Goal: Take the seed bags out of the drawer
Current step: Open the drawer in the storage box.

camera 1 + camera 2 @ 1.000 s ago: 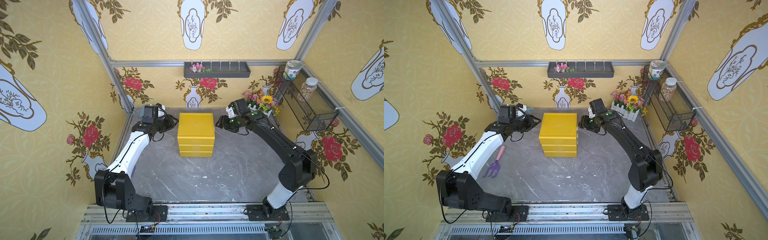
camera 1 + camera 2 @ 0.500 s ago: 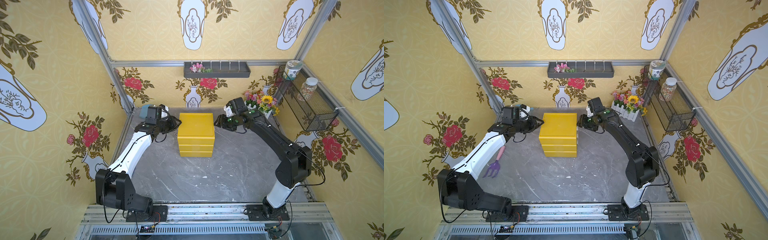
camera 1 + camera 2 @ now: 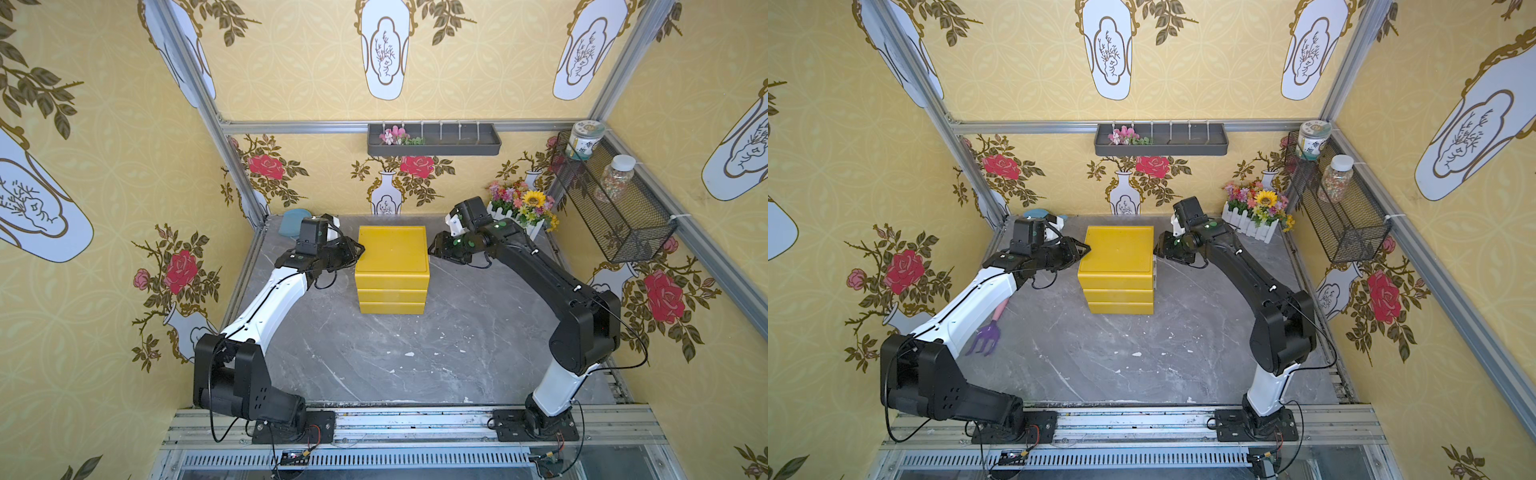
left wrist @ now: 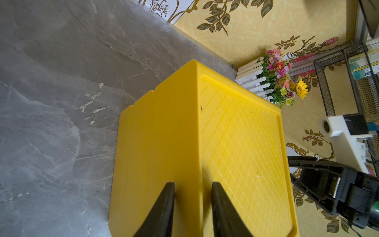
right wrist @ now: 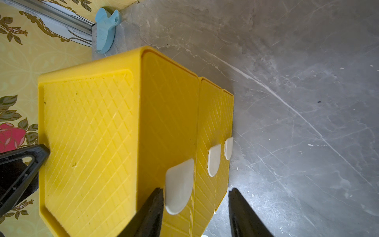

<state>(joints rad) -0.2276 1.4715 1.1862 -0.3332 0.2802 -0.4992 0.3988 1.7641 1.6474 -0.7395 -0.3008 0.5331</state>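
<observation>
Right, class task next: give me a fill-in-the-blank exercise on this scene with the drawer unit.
1. The drawer unit is coloured ____.
2. It holds ____ stacked drawers.
3. Each drawer's handle is coloured ____.
4. The right pincer is at the ____ drawer's handle.
Missing words: yellow; three; white; top.

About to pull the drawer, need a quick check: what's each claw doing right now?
Left claw: open, tips straddling the top edge of the yellow drawer unit, holding nothing.
Right claw: open around the top drawer's white handle, not clamped.
</observation>
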